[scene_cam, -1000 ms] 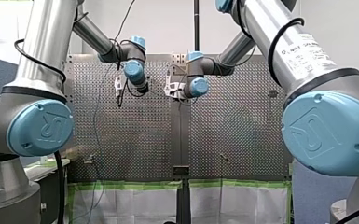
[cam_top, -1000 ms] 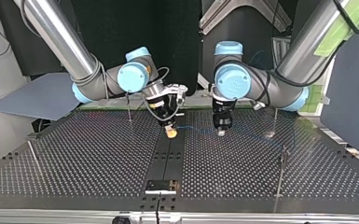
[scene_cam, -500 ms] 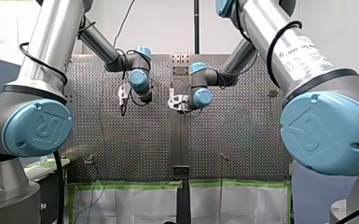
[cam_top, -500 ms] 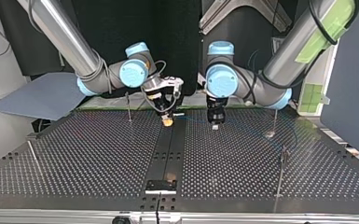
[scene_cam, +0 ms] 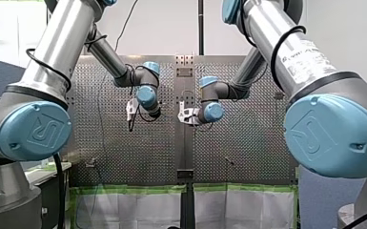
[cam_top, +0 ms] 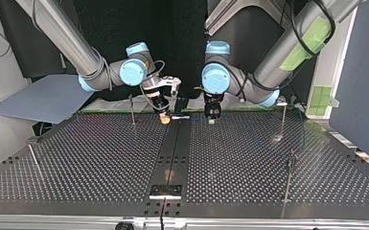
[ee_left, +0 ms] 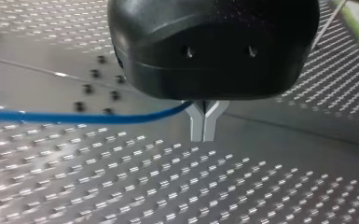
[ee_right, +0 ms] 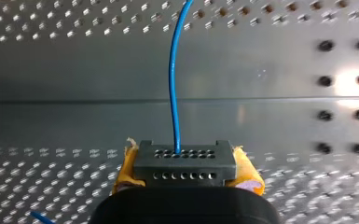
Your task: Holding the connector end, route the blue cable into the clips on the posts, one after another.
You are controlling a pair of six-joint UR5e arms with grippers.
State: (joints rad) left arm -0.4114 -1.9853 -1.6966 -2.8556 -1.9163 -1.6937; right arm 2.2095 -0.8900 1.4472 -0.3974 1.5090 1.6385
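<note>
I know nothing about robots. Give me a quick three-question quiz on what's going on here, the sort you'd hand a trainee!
1. True or false: my right gripper clamps the grey connector between yellow pads.
2. Pick one: the cable leaving the connector is A) red, B) blue, C) green.
3. Fill in: the metal fingers pinching the cable further along belong to my ____ gripper.

Key: 1 true; 2 B; 3 left gripper.
</note>
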